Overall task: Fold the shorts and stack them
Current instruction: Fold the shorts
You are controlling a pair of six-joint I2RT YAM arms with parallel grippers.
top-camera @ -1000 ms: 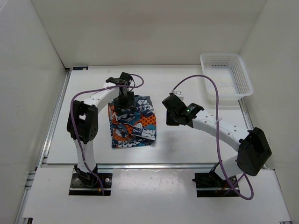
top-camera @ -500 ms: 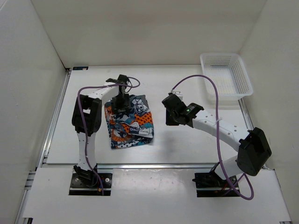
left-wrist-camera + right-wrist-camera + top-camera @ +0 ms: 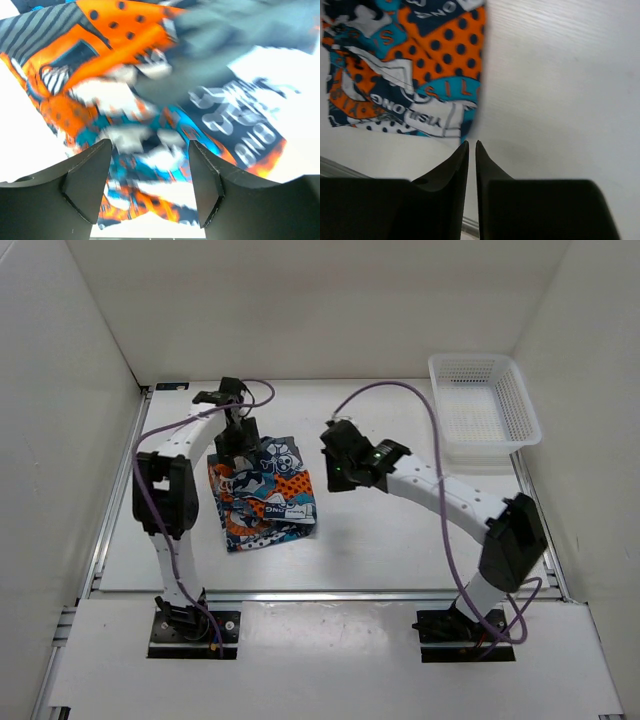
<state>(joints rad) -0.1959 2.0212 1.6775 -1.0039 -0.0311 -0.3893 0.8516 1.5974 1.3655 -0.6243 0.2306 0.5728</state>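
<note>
Left gripper hangs with its fingers spread apart over the far edge of the shorts; whether it touches them I can't tell. They lie folded on the table beneath it. Over by the right gripper, pinched together on nothing, the shorts sit just to its left, and the white basket well off to its right.

In the left wrist view the shorts are smeared by blur and run off the top edge; a grey streak across them is unidentifiable. From above, the left hand hides their far corner, and the print's lettering is only partly readable. The right wrist view crops them at the top.
</note>
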